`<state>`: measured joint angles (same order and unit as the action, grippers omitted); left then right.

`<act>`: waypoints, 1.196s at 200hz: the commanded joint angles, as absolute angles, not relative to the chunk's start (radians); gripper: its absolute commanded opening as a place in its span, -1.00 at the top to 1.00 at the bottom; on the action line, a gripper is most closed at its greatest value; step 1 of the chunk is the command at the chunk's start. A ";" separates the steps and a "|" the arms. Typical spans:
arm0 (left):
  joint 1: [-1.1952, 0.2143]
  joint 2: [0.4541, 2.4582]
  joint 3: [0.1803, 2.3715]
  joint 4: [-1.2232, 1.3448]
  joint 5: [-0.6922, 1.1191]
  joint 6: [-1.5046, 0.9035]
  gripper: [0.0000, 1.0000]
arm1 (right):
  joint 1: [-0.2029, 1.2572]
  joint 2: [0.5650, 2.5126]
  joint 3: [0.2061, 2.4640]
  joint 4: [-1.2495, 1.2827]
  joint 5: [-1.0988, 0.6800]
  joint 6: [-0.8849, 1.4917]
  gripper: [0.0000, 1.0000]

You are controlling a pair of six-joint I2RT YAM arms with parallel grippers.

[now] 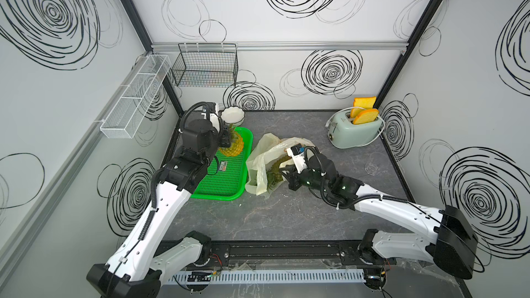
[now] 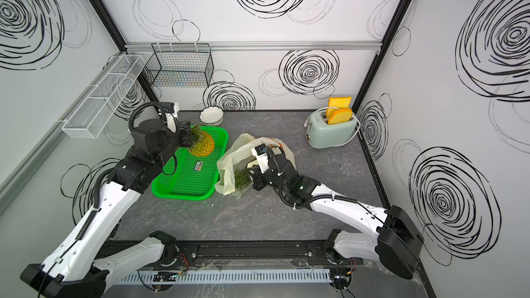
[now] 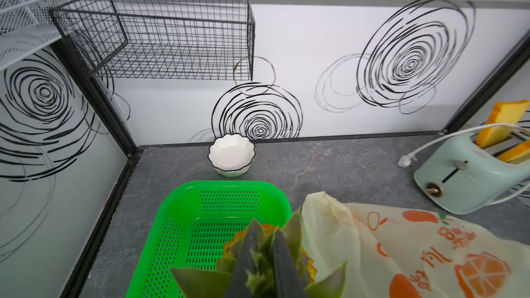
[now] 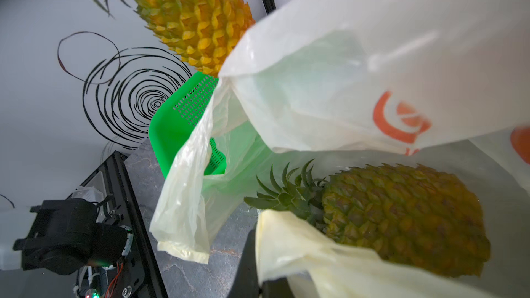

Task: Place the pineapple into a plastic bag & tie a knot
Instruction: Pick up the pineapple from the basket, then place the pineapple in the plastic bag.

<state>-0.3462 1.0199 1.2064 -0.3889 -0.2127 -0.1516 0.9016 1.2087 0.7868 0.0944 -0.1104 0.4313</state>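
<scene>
My left gripper is shut on the leafy crown of a yellow pineapple, which hangs tilted over the far end of the green tray. Its dark fingers squeeze the leaves. A second, greener pineapple lies inside the pale-yellow plastic bag, right of the tray, with its crown at the bag's mouth. At that mouth, my right gripper is shut on a handle strip of the bag. A knot is not in view.
A white scalloped bowl stands behind the tray. At the back right is a mint toaster with bread slices and a trailing cord. A clear glass lies near the right wall. Wire baskets hang on the back and left walls.
</scene>
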 commanded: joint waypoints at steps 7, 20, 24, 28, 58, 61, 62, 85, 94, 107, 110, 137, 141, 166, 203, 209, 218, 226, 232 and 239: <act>-0.432 0.953 1.325 -0.447 -0.110 -0.189 1.00 | 0.888 1.213 0.829 0.063 -0.179 0.462 1.00; -0.473 0.941 1.379 -0.532 -0.092 -0.197 1.00 | 0.884 1.211 0.830 0.053 -0.193 0.455 1.00; -0.483 0.936 1.393 -0.552 -0.084 -0.203 1.00 | 0.882 1.210 0.831 0.051 -0.195 0.454 1.00; -0.489 0.932 1.407 -0.571 -0.072 -0.205 1.00 | 0.881 1.208 0.831 0.048 -0.196 0.453 1.00; -0.504 0.921 1.509 -0.698 0.095 -0.233 1.00 | 0.872 1.209 0.846 0.022 -0.211 0.451 1.00; -0.504 0.921 1.518 -0.710 0.122 -0.234 1.00 | 0.871 1.210 0.849 0.020 -0.212 0.451 1.00; -0.503 0.921 1.520 -0.713 0.132 -0.235 1.00 | 0.871 1.209 0.850 0.019 -0.212 0.451 1.00; -0.513 0.905 1.476 -0.720 0.397 -0.266 1.00 | 0.870 1.213 0.861 0.017 -0.219 0.454 1.00; -0.525 0.881 1.417 -0.685 0.464 -0.286 1.00 | 0.869 1.215 0.864 0.018 -0.222 0.457 1.00; -0.551 0.840 1.317 -0.597 0.542 -0.317 1.00 | 0.870 1.215 0.866 0.019 -0.224 0.457 1.00; -0.557 0.828 1.291 -0.568 0.556 -0.328 1.00 | 0.870 1.214 0.867 0.021 -0.227 0.457 1.00; -0.639 0.751 1.088 -0.356 0.566 -0.361 1.00 | 0.869 1.196 0.857 0.025 -0.230 0.450 1.00; -0.650 0.745 1.068 -0.343 0.546 -0.352 1.00 | 0.869 1.193 0.853 0.023 -0.230 0.448 1.00; -0.687 0.724 0.980 -0.272 0.423 -0.272 1.00 | 0.868 1.159 0.832 0.018 -0.230 0.436 1.00; -0.690 0.730 0.882 -0.092 0.266 -0.266 1.00 | 0.868 1.108 0.808 -0.006 -0.267 0.427 1.00; -0.690 0.735 0.875 -0.069 0.244 -0.263 1.00 | 0.868 1.099 0.804 -0.011 -0.279 0.423 1.00; -0.690 0.742 0.866 -0.045 0.206 -0.264 1.00 | 0.868 1.084 0.796 -0.017 -0.290 0.416 1.00; -0.690 0.747 0.861 -0.035 0.168 -0.257 1.00 | 0.868 1.071 0.783 -0.024 -0.296 0.409 1.00; -0.690 0.748 0.857 -0.027 0.146 -0.250 1.00 | 0.868 1.060 0.773 -0.027 -0.301 0.401 1.00; -0.690 0.747 0.850 -0.014 0.112 -0.245 1.00 | 0.868 1.046 0.759 -0.030 -0.310 0.387 1.00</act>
<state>-0.6872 0.7563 0.8513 -0.2577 0.2508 -0.2634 0.8726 1.0996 0.7952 -0.0017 -0.2619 0.4259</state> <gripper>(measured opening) 0.116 0.045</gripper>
